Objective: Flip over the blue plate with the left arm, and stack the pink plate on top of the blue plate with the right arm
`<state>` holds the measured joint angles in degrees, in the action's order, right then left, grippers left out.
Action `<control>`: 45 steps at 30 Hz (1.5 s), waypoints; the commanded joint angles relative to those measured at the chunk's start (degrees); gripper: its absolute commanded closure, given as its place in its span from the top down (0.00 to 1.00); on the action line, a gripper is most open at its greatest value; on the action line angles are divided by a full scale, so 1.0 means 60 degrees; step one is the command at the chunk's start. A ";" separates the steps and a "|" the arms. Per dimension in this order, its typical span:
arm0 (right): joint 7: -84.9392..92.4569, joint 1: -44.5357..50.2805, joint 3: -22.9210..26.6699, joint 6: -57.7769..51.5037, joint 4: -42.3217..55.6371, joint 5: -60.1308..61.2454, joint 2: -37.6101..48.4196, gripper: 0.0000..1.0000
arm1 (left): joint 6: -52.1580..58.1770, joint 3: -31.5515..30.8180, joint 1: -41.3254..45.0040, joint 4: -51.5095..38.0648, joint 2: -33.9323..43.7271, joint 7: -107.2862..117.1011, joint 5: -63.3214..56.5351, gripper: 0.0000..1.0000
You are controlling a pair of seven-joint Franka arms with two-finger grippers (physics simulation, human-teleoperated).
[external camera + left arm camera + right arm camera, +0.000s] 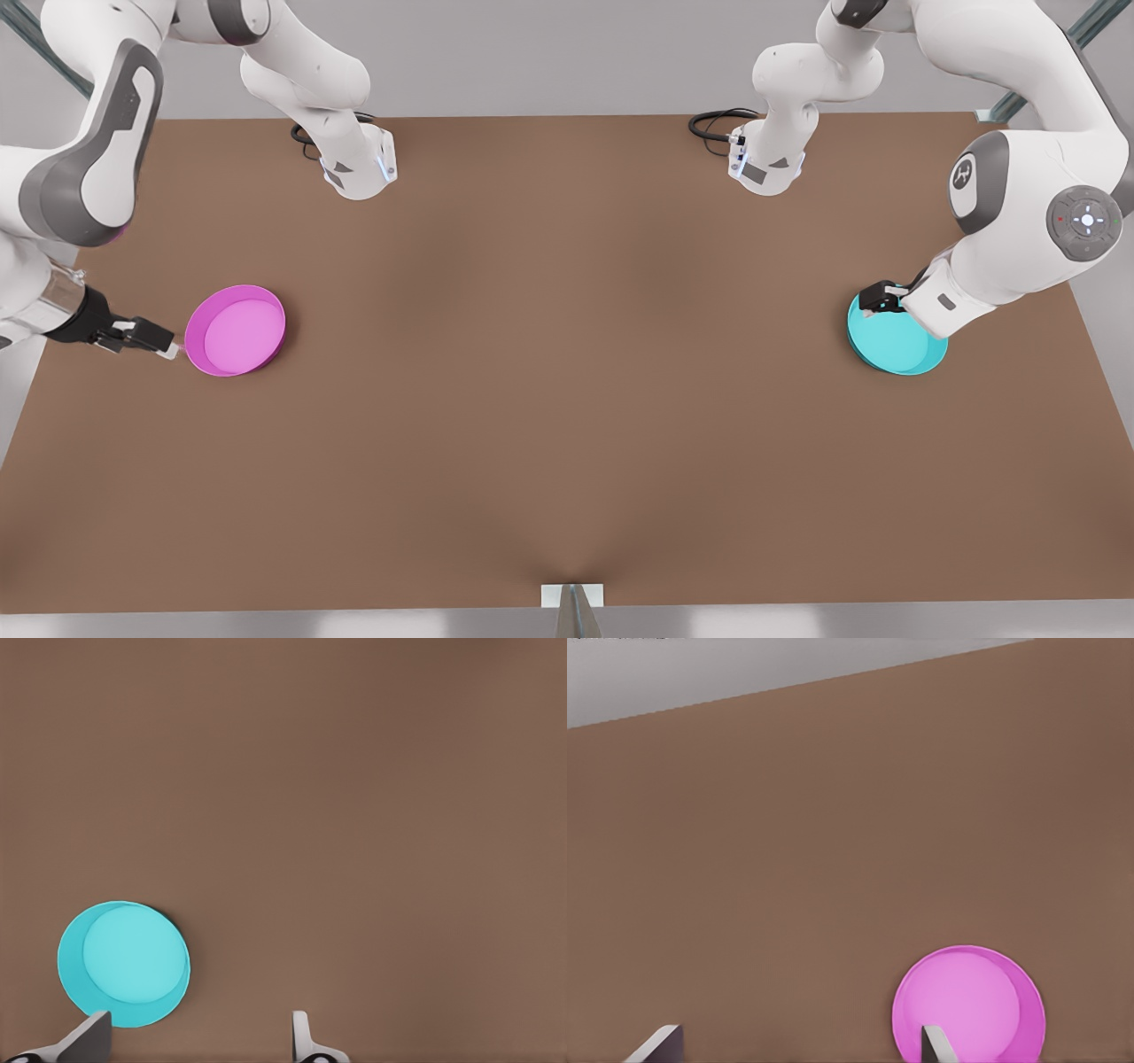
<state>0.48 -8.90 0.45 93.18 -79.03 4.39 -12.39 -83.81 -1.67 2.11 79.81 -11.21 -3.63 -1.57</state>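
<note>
The blue plate (895,344) lies at the front view's right on the brown bench (567,399), open side up, with the left gripper (879,298) at its far rim; in the left wrist view its jaws stand wide apart, holding nothing, the plate just beside one finger. The pink plate (236,330) lies well apart at the front view's left, also open side up, with the right gripper (168,347) just beside its rim, jaws wide and empty. Both dishes look like light, stiff, glossy plastic, likely slippery. The raised straight rim seems the only place to pinch, one finger inside and one outside, since the flat base sits flush on the bench.
</note>
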 commanded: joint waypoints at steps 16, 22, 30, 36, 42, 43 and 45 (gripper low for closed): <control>0.0008 0.0018 -0.0001 0.0041 0.0032 0.0103 -0.0074 1.00 | -0.3463 0.5156 -0.1992 0.3589 -0.2921 -0.9298 0.4656 1.00; 0.0037 -0.0012 0.0014 -0.0003 0.0032 0.0029 -0.0044 1.00 | -0.4283 0.5508 -0.2549 0.3691 -0.4107 -0.9108 0.5271 1.00; 0.0037 -0.0055 0.0014 -0.0120 0.0003 0.0029 -0.0030 1.00 | -0.4532 0.5508 -0.2622 0.4087 -0.4532 -0.8668 0.5872 1.00; 0.0023 -0.0099 0.0014 -0.0018 0.0018 0.0029 -0.0088 1.00 | -0.4620 0.5288 -0.2534 0.4028 -0.4605 -0.8683 0.5916 1.00; 0.0023 -0.0012 -0.0001 0.0100 0.0018 -0.0029 -0.0249 1.00 | -0.4605 0.5230 -0.2534 0.3984 -0.4810 -0.8683 0.5931 0.78; 0.0008 0.0003 -0.0016 0.0100 0.0018 -0.0307 -0.0249 1.00 | -0.4620 0.5215 -0.2534 0.3984 -0.4811 -0.8683 0.5931 0.65; -0.0006 0.0442 -0.0074 0.0100 0.0032 -0.0410 -0.0396 1.00 | -0.4620 0.5185 -0.2534 0.3984 -0.4855 -0.8668 0.5931 0.45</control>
<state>0.48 -5.37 -0.04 93.78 -78.84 0.00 -14.76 -111.53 29.36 -13.09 103.71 -40.35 -55.64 33.98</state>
